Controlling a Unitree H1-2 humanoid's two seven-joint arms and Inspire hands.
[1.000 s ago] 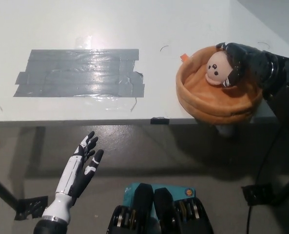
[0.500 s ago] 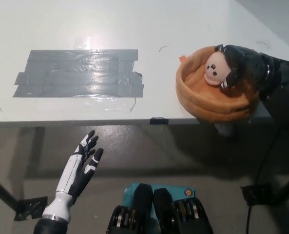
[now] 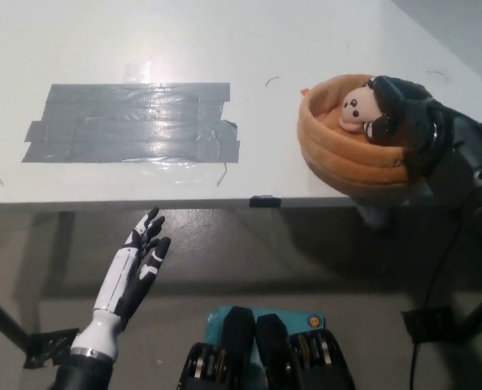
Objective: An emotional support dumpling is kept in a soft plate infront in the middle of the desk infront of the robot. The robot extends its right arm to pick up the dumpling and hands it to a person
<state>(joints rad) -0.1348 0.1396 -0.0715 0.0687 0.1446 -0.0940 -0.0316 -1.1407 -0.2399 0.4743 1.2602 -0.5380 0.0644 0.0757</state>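
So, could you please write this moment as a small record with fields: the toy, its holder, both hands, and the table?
toy: small cream plush dumpling with a face, lying inside the plate
holder: soft orange fabric plate, at the table's front edge, tilted with the near side raised
right hand: black right hand, reaching into the plate, fingers closed on the dumpling
left hand: white left hand, open, held in front of the table edge
table: white table, with a patch of grey tape strips

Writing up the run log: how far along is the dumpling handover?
Done: the black right hand has reached into the orange soft plate at the desk edge. In hand: its fingers close around the dumpling, which sits in the plate. Left: lifting, handing over; no person visible. The white left hand is held open, in front of the desk.
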